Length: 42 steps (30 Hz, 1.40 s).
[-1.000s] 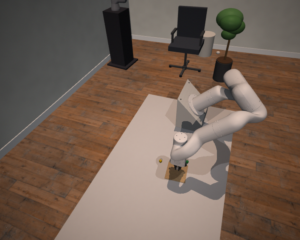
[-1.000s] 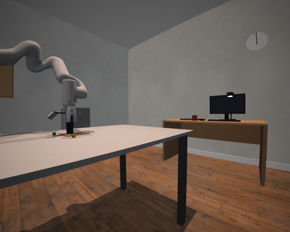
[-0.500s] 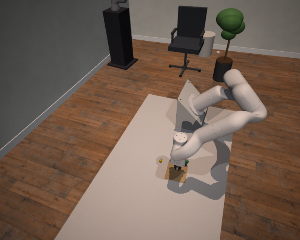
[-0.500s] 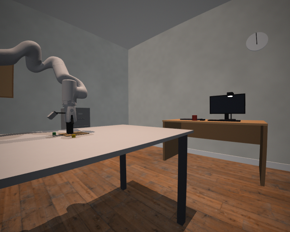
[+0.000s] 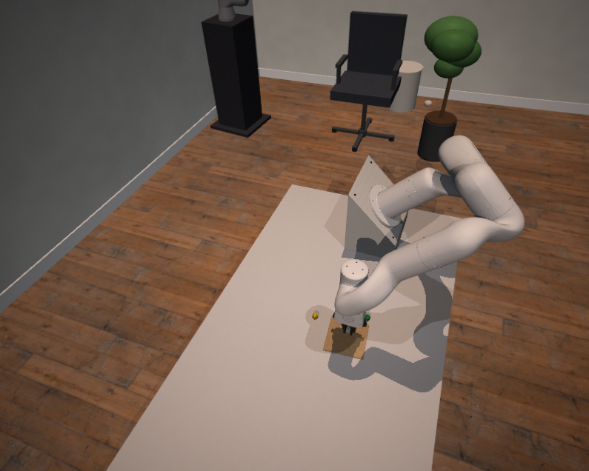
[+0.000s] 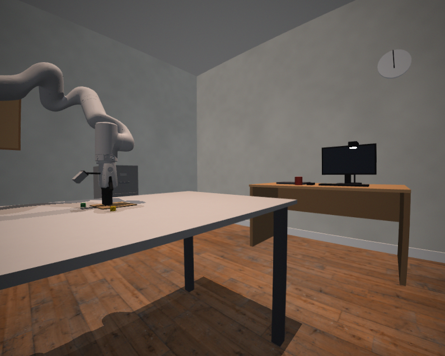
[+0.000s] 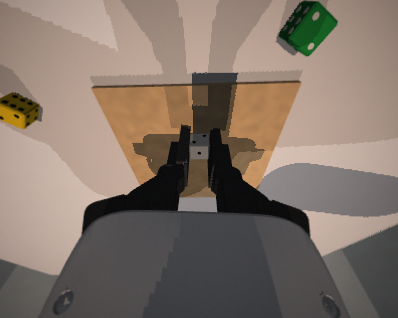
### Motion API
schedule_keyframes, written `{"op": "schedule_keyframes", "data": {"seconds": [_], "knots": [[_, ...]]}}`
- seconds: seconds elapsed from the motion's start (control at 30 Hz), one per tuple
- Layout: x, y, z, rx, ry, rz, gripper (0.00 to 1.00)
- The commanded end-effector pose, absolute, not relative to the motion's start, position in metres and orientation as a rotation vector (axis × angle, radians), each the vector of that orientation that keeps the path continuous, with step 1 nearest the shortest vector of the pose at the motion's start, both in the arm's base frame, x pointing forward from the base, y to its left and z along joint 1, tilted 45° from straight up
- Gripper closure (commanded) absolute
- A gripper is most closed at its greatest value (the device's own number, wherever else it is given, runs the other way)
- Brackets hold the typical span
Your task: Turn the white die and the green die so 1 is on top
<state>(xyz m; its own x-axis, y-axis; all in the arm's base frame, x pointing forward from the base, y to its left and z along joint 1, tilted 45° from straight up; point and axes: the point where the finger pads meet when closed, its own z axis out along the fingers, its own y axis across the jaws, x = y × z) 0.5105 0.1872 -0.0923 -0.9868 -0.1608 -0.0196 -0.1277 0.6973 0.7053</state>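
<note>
My gripper (image 5: 348,332) (image 6: 107,204) (image 7: 199,141) points down, low over the mat (image 5: 360,353) (image 7: 257,110), with its fingers shut on the white die (image 7: 199,152). One pip shows on the die's upper face, and two pips on the side toward the wrist camera. It is at the mat's surface or very close above. The green die (image 5: 367,317) (image 6: 83,205) (image 7: 307,32) lies off the mat; its upper face seems to show two. The yellow die (image 5: 315,315) (image 6: 112,209) (image 7: 17,111) lies off the mat's other side, seemingly with two on top and six on a side.
The pale table (image 5: 264,385) (image 6: 157,222) carries the mat and the dice. The arm's base stands on a slanted mount (image 5: 358,223) at the back of the table. Arm shadows fall across the mat and the table.
</note>
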Motion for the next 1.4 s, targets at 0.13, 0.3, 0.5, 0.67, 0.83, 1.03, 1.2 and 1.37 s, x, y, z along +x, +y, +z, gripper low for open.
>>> {"op": "schedule_keyframes", "data": {"seconds": [0.13, 0.3, 0.5, 0.67, 0.83, 1.03, 1.2, 1.37], "knots": [[0.511, 0.187, -0.092, 0.242, -2.855, -1.181, 0.77], [0.511, 0.187, -0.092, 0.242, -2.855, -1.181, 0.69], [0.511, 0.187, -0.092, 0.242, -2.855, -1.181, 0.69], [0.511, 0.187, -0.092, 0.242, -2.855, -1.181, 0.69], [0.512, 0.181, -0.086, 0.242, -2.855, -1.181, 0.69], [0.515, 0.163, -0.067, 0.242, -2.855, -1.181, 0.69], [0.516, 0.151, -0.056, 0.242, -2.855, -1.181, 0.69], [0.519, 0.134, -0.038, 0.242, -2.855, -1.181, 0.69]]}}
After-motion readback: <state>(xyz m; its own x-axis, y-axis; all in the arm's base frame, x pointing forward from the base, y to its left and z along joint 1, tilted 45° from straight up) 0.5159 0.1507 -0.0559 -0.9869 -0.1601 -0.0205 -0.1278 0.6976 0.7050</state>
